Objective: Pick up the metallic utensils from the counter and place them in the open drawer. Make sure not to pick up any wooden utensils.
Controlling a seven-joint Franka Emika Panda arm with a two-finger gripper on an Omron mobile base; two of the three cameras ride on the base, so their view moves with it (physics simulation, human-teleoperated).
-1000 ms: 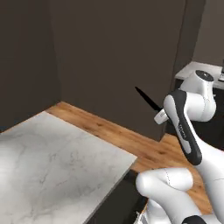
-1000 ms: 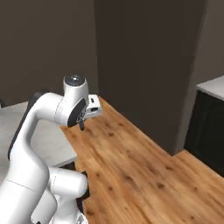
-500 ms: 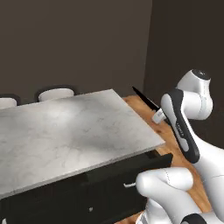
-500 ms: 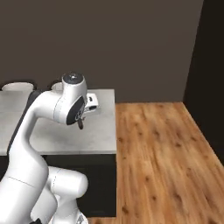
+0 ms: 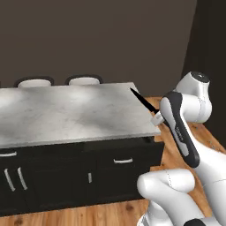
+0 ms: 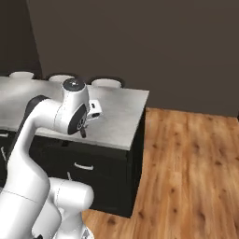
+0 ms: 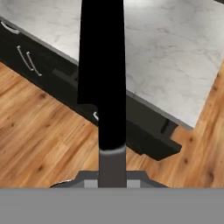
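The whole scene is being swung round in both base views as the base is being driven; against a second ago, the counter (image 5: 66,112) is now being faced along its black front, with cabinet handles showing. The black knife (image 5: 142,102) is being carried in the gripper (image 5: 155,120), jaws narrowed on its handle, blade pointing up and left over the counter's right end. A drawer (image 7: 153,142) is being seen slightly pulled out in the hand view; delivery is judged pending.
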